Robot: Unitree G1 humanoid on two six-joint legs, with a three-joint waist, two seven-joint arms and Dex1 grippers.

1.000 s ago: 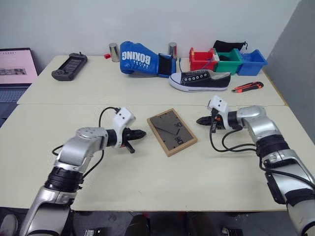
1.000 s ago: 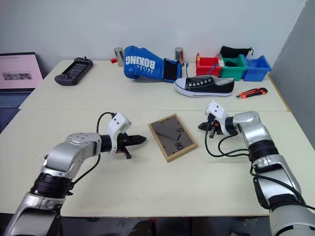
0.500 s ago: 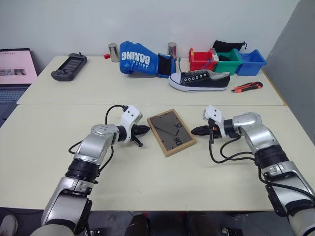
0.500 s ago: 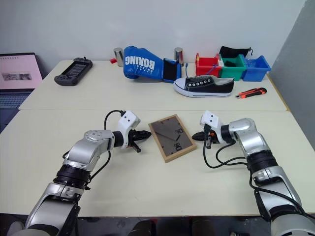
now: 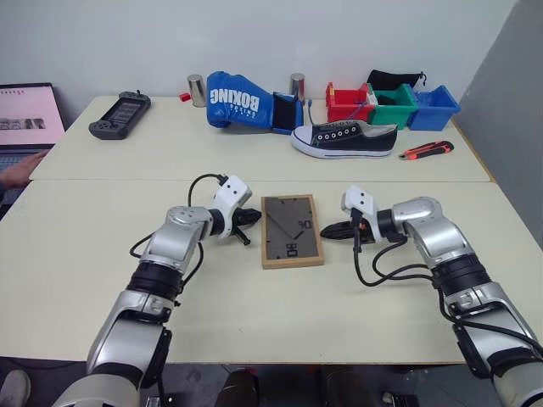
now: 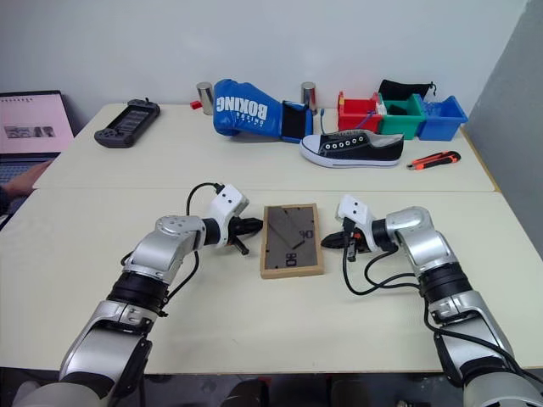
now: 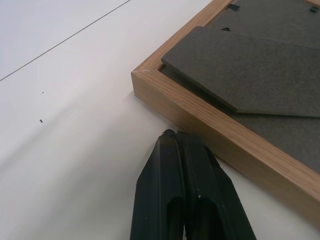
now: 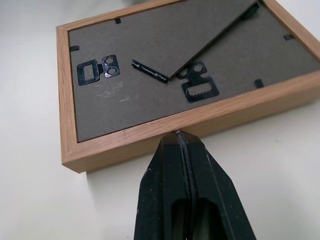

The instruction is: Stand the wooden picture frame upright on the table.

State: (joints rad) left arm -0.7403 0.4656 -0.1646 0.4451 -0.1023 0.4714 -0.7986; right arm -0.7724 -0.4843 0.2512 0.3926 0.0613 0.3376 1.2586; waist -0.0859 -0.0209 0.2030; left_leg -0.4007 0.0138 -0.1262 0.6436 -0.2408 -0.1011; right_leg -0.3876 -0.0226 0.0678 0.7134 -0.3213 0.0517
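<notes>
The wooden picture frame [image 5: 291, 231] lies flat, face down on the table [image 5: 254, 314], showing its dark grey backing and hinged prop. Both grippers are shut and empty. My left gripper [image 5: 254, 218] points at the frame's left long side near the far corner, its tip just short of the wood in the left wrist view [image 7: 175, 134]. My right gripper [image 5: 325, 231] points at the right long side. In the right wrist view its tip [image 8: 178, 134] touches or nearly touches the frame's edge [image 8: 200, 120].
On the far half of the table lie a blue boxing glove [image 5: 239, 101], a black shoe [image 5: 344, 138], red, green and blue bins [image 5: 392, 105], a utility knife [image 5: 427, 150] and a handheld console [image 5: 120, 114]. A person's hand [image 5: 13, 173] rests by a laptop [image 5: 30, 114] at the left edge.
Both grippers have closed in on the frame from either side. The frame has turned from skewed to square with the table edge. A person's hand has come in at the left.
</notes>
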